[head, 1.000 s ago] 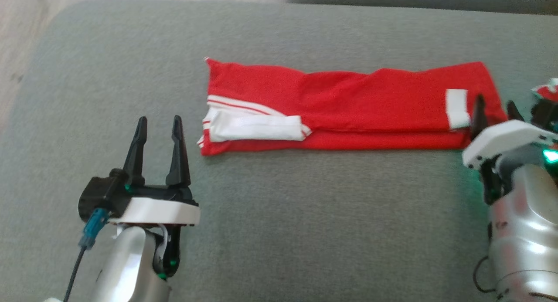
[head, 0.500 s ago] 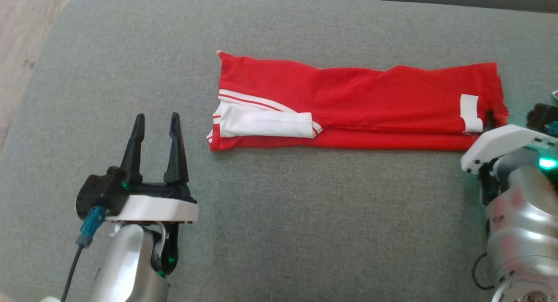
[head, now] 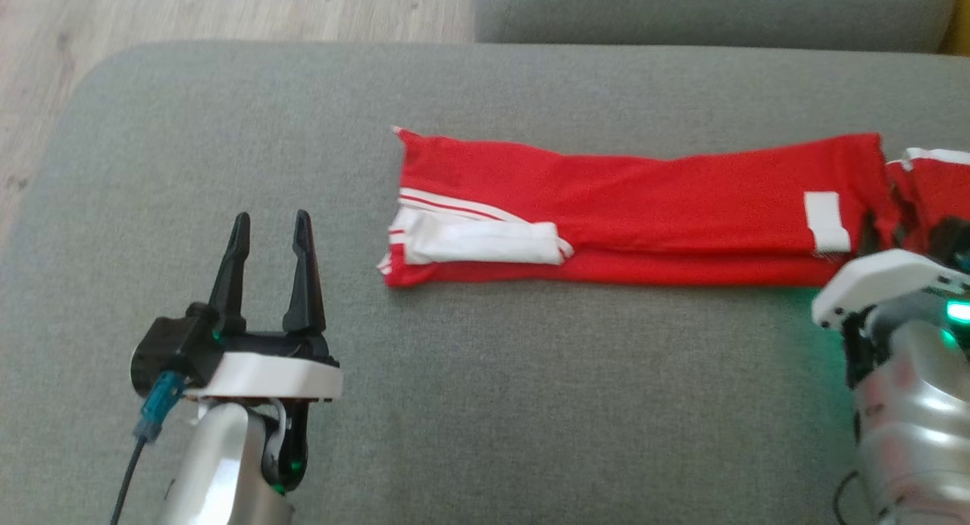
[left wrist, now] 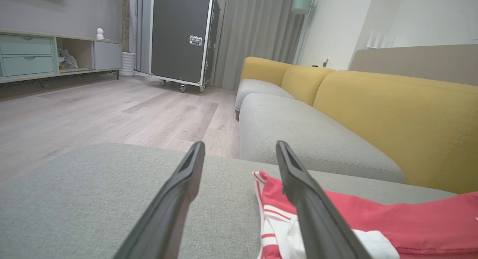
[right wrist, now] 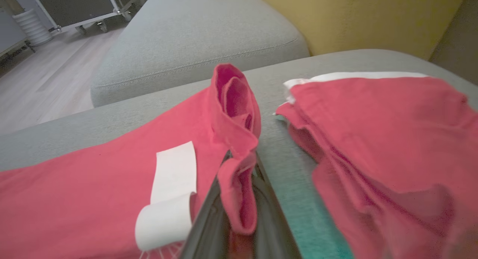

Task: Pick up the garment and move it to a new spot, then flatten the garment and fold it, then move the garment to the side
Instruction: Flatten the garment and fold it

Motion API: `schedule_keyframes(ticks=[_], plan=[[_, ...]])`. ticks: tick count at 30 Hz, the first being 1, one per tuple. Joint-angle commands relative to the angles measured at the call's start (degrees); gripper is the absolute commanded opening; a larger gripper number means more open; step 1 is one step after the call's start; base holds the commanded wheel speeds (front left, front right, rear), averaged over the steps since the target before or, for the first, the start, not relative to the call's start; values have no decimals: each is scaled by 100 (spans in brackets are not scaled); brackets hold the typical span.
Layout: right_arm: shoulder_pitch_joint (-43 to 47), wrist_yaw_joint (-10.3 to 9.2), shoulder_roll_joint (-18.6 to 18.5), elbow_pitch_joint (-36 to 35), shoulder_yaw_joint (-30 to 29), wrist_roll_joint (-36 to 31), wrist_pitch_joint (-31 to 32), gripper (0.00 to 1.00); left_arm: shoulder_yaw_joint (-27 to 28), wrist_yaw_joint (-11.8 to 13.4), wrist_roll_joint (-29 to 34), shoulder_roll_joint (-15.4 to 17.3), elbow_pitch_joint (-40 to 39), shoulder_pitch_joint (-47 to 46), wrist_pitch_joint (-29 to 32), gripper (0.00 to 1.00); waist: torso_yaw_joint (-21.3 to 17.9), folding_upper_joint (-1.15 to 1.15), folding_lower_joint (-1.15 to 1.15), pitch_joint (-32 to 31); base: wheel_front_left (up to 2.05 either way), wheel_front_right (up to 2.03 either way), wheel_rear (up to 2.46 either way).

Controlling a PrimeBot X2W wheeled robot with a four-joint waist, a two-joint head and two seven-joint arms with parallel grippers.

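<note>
Between right gripper fingers: end hem of red garment, pinched shut; remainder lies folded on grey cushion to its left; left gripper: spread, empty, well clear. Risk: perhaps only top layer caught, so fold may open on lifting; neighbouring red cloth just right may snag

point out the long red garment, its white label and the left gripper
long red garment [head: 644, 199], head view, middle of the folded strip
white label [head: 826, 220], head view, centre of the patch
left gripper [head: 271, 219], head view, midway between its open fingertips
</note>
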Motion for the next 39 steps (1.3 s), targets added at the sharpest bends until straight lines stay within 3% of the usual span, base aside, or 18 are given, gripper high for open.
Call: schedule_keyframes(ticks=[1,8,17,24,30,39], plan=[[-56,-4,-127,-221,124,47,-100,0,205,-5,34,48,-153,-68,-28,100,-48,0,0,-113,0,0,0],[-68,-4,-64,-271,270,129,-116,0,114,9,9,47,-136,13,-28,100,50,0,0,-302,0,0,0],[-431,-4,150,-23,1016,579,-198,0,113,28,66,47,-182,89,-28,100,447,0,0,-528,0,0,0],[-1112,-4,157,714,3113,2477,-296,0,-19,3,87,47,-127,24,-28,100,1009,0,0,-540,0,0,0],[-815,-4,158,-77,5045,4089,-61,0,-120,-11,59,47,-84,-135,-28,100,1432,0,0,-417,0,0,0],[-589,-4,158,-126,6055,4894,2,0,-411,31,-61,47,-49,-255,-28,100,1987,0,0,-280,0,0,0]])
